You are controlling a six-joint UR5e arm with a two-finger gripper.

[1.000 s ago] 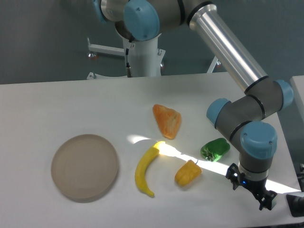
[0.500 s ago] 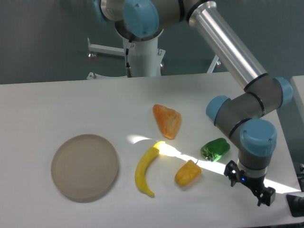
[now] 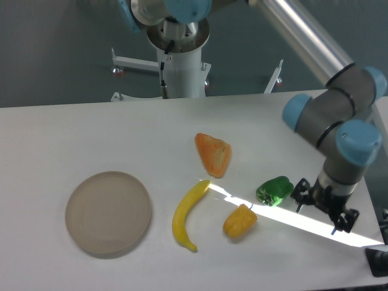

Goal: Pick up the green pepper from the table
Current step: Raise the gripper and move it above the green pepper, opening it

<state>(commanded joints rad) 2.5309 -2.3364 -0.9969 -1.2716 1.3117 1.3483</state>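
The green pepper [image 3: 274, 190] lies on the white table [image 3: 91, 133] at the right, in front of the orange slice. My gripper [image 3: 321, 210] hangs well above the table just right of the pepper, a short gap from it. Its two black fingers [image 3: 301, 195] stand apart, so it is open and holds nothing. The arm's wrist rises above it and hides part of the table's right edge.
A yellow-orange pepper [image 3: 240, 221] lies just left and in front of the green one. A yellow banana [image 3: 187, 215] lies further left, an orange ridged piece [image 3: 213, 154] behind them. A round beige plate [image 3: 108, 212] sits at the front left. The arm's base [image 3: 180, 66] stands behind the table.
The gripper has moved back and up the picture, from the table's front right corner to a spot beside the green pepper. The objects have not moved.
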